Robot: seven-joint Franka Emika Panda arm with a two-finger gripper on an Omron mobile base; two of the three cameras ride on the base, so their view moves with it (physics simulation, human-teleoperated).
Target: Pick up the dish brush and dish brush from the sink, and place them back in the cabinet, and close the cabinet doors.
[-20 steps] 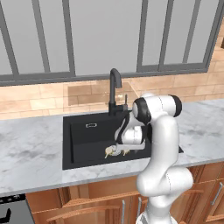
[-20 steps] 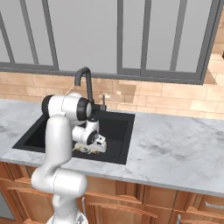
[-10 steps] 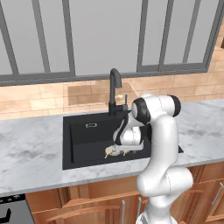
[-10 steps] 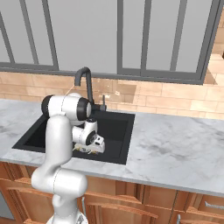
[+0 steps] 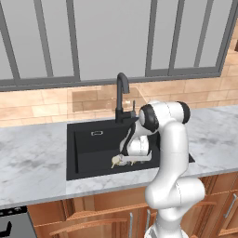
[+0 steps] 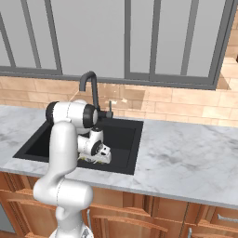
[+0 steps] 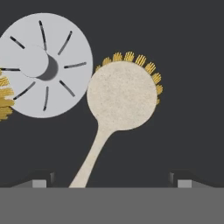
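In the hand view a dish brush (image 7: pixel 121 94) lies flat on the black sink floor (image 7: pixel 183 65), its round pale head fringed with yellow bristles and its handle running down between my fingertips (image 7: pixel 40 180). My gripper (image 7: pixel 112 181) is open, both tips well clear of the handle. Bristles of a second dish brush (image 7: pixel 4 98) poke in at the left edge. From the base views my gripper (image 5: pixel 128 157) sits low in the sink (image 5: pixel 88 144) over the brushes (image 5: pixel 116 161). The wall cabinet and its doors are in view above the sink.
A round grey drain (image 7: pixel 43 65) sits just beside the brush head. The black curved faucet (image 5: pixel 122 93) stands behind the basin, close to my arm. Grey marble counter (image 6: pixel 186 158) spreads to both sides, with low wooden drawer units (image 6: pixel 139 214) underneath.
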